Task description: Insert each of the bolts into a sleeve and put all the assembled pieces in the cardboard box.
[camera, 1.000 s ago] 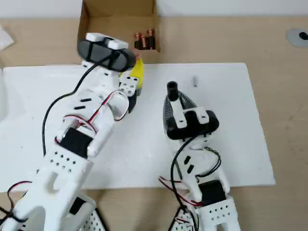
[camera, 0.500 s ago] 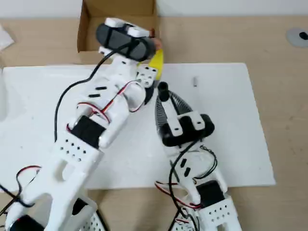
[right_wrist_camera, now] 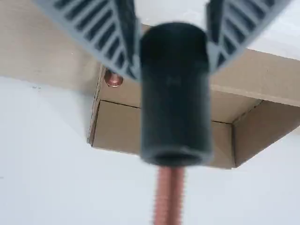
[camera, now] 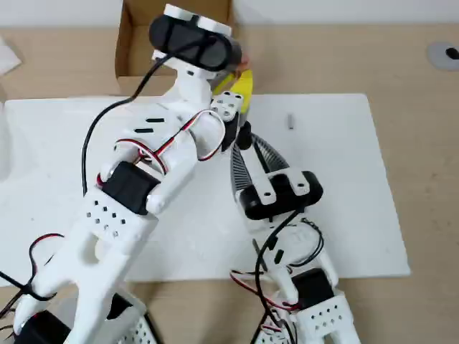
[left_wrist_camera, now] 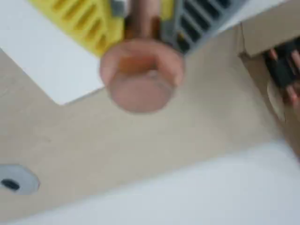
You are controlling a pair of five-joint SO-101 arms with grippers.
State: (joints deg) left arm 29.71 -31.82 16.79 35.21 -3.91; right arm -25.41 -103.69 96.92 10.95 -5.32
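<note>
1. Two arms on record, side by side over a white sheet (camera: 344, 186) on the tabletop (camera: 423, 143).
2. Left tool (left_wrist_camera: 143, 28): found clamped on a copper bolt (left_wrist_camera: 140, 77), with a yellow finger (left_wrist_camera: 79, 18) on one side, a grey finger (left_wrist_camera: 206, 14) on the other, and the bolt head facing the wrist camera.
3. Right tool (right_wrist_camera: 173, 35): found gripping a black sleeve (right_wrist_camera: 174, 108) between two ribbed grey fingers.
4. Threaded shank tip seen in line with the sleeve's open end and right at it. Cannot tell whether entered.
5. From above, placed left tool at 12 o'clock of right tool, just beside it, at the sheet's far edge.
6. Cardboard box (camera: 129, 43) located at 11 o'clock of both tools, off the sheet, just beside its far edge.
7. Black-and-copper pieces (left_wrist_camera: 283, 70) noted inside the box.
8. Small grey item (camera: 290, 120) logged on the sheet at 2 o'clock of right tool, apart from it.
</note>
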